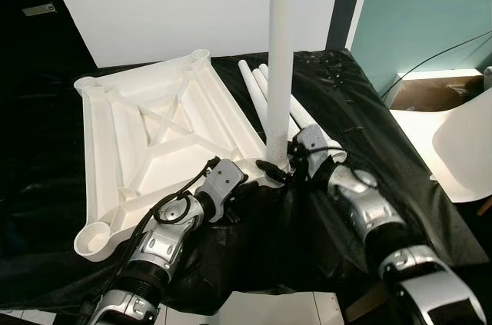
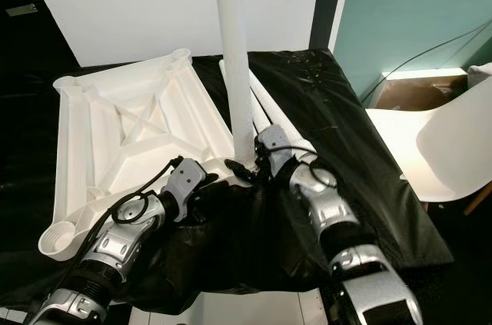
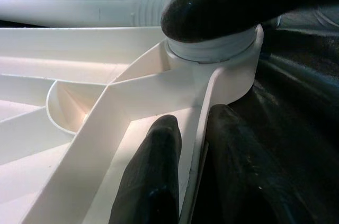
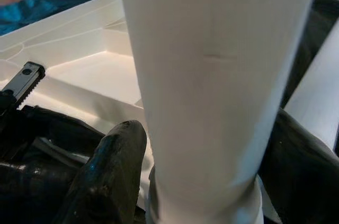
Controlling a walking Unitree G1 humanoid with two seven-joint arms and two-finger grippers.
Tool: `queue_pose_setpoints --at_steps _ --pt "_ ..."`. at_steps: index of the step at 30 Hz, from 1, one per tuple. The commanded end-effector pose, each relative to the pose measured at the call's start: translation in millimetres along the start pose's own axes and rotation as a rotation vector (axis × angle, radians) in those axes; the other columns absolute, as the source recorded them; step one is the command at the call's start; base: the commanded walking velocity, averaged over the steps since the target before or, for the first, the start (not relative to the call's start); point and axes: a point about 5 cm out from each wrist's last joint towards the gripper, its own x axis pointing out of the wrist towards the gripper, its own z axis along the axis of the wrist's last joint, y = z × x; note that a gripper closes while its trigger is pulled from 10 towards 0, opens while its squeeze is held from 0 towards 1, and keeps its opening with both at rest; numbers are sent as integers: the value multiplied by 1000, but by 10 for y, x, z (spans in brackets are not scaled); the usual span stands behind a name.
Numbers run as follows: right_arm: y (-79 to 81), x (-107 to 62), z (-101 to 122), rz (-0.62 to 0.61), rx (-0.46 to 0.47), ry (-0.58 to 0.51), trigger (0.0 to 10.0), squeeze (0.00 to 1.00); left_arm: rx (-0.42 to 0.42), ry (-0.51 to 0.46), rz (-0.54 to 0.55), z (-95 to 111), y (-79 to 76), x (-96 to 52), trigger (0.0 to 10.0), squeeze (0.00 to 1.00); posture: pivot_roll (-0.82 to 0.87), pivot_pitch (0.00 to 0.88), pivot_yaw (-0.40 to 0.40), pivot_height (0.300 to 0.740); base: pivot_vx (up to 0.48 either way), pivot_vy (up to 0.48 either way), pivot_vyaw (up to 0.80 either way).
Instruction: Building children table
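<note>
From the head we look forward and down at the overturned tabletop point(image 1: 154, 140). Our wrist cameras sit very near, both sharing the upright leg point(image 4: 212, 91) at its corner socket point(image 3: 233, 70).

Both arms are built of silver-grey metallic segments joined by black collars and ribbed black rings. The left arm point(image 1: 165, 242) shows a rounded silver housing with a circular recess, and a thin black cable loops over its wrist block, a grey angular casing. The right arm point(image 1: 369, 213) has similar glossy silver shells with dark joints. Each ends in jaws of two long, smooth black fingers point(image 3: 151, 181), slightly glossy, with rounded tips.
</note>
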Motion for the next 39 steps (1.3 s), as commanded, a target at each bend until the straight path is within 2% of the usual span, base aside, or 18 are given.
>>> queue_pose_setpoints --at_steps 1,4,5,14,16,19,20,22,23,25,26,29,34,35,36,37,38,39 --pt "-34 -15 -23 39 -15 43 10000 0 -54 111 -68 -270 -144 -21 10000 0 11 0 13 740 0 0 0" --pt "-81 -31 0 67 -37 57 10000 0 -54 112 -66 -272 -136 -29 10000 0 11 0 14 740 0 0 0" --pt "-89 -32 -3 84 -40 66 0 0 -54 111 -66 -273 -138 -30 10000 0 10 0 17 740 0 0 0" --pt "-30 -34 -103 94 0 90 0 0 -52 110 -68 -272 -144 -30 10000 0 10 0 18 740 0 0 0" --pt "152 14 -229 -8 67 60 0 0 -52 110 -67 -272 -143 -32 10000 0 10 0 18 740 0 0 0" --pt "245 34 -263 -71 87 30 0 0 -52 110 -67 -273 -144 -32 10000 0 13 0 17 740 0 0 0" --pt "335 60 -281 -157 148 -16 0 0 -51 110 -67 -271 -143 -32 10000 0 17 0 16 740 0 0 0" --pt "409 90 -256 -281 228 -89 0 0 -50 110 -66 -267 -141 -32 10000 0 17 0 17 740 0 0 0" --pt "409 90 -256 -281 228 -89 0 0 -50 110 -66 -267 -141 -32 10000 0 17 0 17 740 0 0 0" --pt "403 118 -227 -390 260 -122 0 0 -48 110 -66 -266 -136 -35 10000 0 18 0 16 740 0 0 0" --pt "403 118 -227 -390 260 -122 0 0 -48 110 -66 -266 -136 -35 10000 0 18 0 16 740 0 0 0" --pt "365 118 -213 -509 247 -129 0 0 -46 111 -68 -265 -136 -31 10000 0 17 0 14 740 0 0 0" --pt "326 89 -203 -586 244 -128 0 0 -45 110 -69 -262 -138 -25 10000 0 18 0 11 740 0 0 0" --pt "319 92 -195 -585 234 -124 6000 0 -45 107 -66 -258 -137 -23 10000 0 19 0 10 740 0 0 0" --pt "316 95 -189 -582 226 -121 6000 0 -45 106 -64 -256 -137 -21 10000 0 19 0 10 740 0 0 0" --pt "339 108 -173 -548 201 -122 10000 106 -46 103 -61 -252 -137 -19 10000 0 20 0 8 740 0 0 0" --pt "368 124 -166 -506 203 -126 10000 1000 -46 101 -59 -250 -138 -18 10000 0 20 0 7 740 0 0 0" --pt "368 124 -166 -506 203 -126 10000 1000 -46 101 -59 -250 -138 -18 10000 0 20 0 7 740 0 0 0"
